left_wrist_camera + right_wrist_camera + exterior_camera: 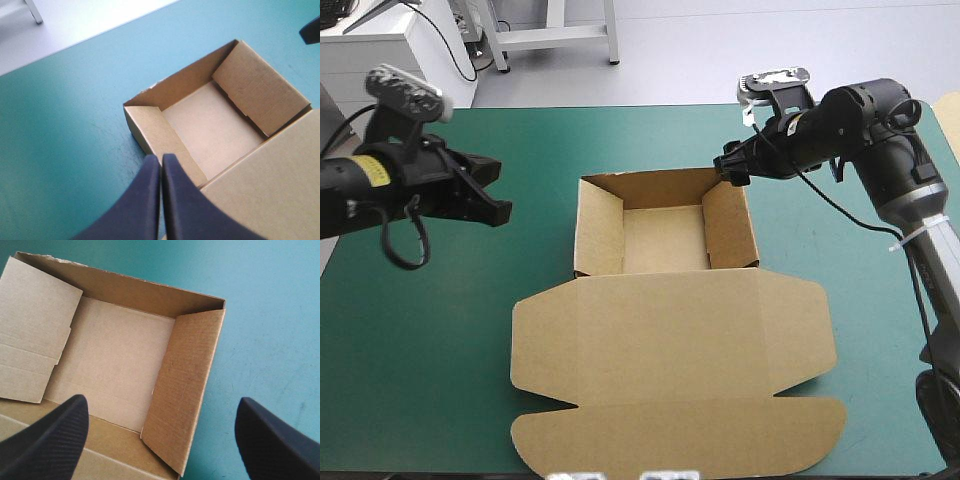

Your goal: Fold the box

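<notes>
The table (410, 340) is covered in teal-green. The box (670, 340) is laid between the grippers, with its long axis run from far edge to near edge: open tray farther, lid flat nearer. Brown walls are raised. The left gripper (161, 161) is clenched and empty beside the tray. The right gripper (730, 166) is released above the right wall.
</notes>
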Controlling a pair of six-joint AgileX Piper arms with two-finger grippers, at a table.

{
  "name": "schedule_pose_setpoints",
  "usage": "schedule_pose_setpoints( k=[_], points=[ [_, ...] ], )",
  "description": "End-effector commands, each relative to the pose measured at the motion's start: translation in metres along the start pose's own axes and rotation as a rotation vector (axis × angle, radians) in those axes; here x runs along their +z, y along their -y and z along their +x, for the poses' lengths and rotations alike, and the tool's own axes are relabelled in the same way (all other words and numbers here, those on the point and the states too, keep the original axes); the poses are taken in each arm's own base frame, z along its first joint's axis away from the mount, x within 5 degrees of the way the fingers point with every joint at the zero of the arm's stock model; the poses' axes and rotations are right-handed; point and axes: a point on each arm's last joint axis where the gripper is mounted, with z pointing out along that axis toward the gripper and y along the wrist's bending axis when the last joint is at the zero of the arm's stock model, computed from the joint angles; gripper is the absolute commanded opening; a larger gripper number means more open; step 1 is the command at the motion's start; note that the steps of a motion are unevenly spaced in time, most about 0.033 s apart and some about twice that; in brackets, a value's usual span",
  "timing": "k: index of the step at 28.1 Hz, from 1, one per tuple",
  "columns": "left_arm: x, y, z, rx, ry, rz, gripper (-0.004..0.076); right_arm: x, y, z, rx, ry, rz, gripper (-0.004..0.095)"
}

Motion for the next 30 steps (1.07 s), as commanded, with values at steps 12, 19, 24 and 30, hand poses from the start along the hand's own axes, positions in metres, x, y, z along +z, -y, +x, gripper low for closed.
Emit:
schedule_pose_setpoints(
  k=[12, 19, 24, 30],
  points=[
    [-0.044, 0.013, 0.108, 0.02, -0.122, -0.073, -0.0008, 0.05, 0.008, -0.006, 0.005, -0.091, 0.024, 0.072],
    [-0.03, 0.013, 0.157, 0.025, -0.237, -0.102, -0.0008, 0.099, 0.018, -0.002, 0.011, -0.196, 0.062, 0.0717],
    [-0.027, 0.014, 0.179, 0.027, -0.27, -0.111, -0.0008, 0.124, 0.021, 0.002, 0.017, -0.25, 0.065, 0.0717],
    [-0.028, 0.012, 0.183, 0.042, -0.279, -0.146, -0.0008, 0.147, 0.024, 0.007, 0.029, -0.301, 0.064, 0.0681]
  ],
)
